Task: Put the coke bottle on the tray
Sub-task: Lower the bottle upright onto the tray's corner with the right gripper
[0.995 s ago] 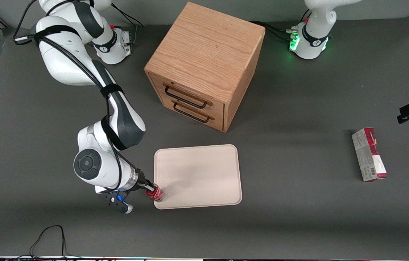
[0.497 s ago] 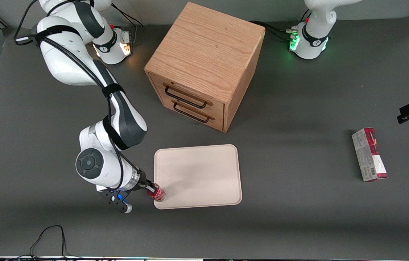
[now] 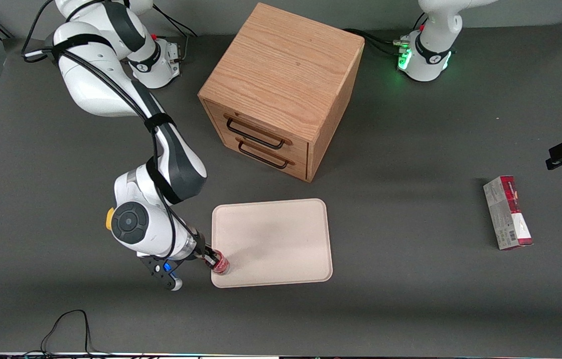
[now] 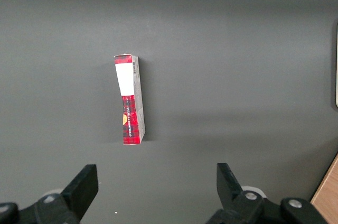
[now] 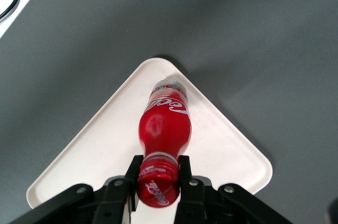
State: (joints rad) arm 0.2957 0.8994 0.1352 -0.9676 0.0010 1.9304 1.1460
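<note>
Hand point(image 5: 158, 174) clamps coke bottle point(image 5: 163, 129) by cap, lower left of front frame, over tray point(image 3: 281, 234) corner. We risk toppling: release near rim lets bottle tip onto worktop point(image 3: 410, 299).

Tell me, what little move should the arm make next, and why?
Probably carry the coke bottle farther in over the tray before lowering. The hand is shut on its cap, and the bottle hangs over the tray's corner nearest the working arm.

My tool point(image 5: 158, 179) hides the coke bottle's point(image 5: 163, 126) neck, but its body is wholly inside the frame. I can't tell whether the bottle's base touches the tray point(image 5: 105, 145).
</note>
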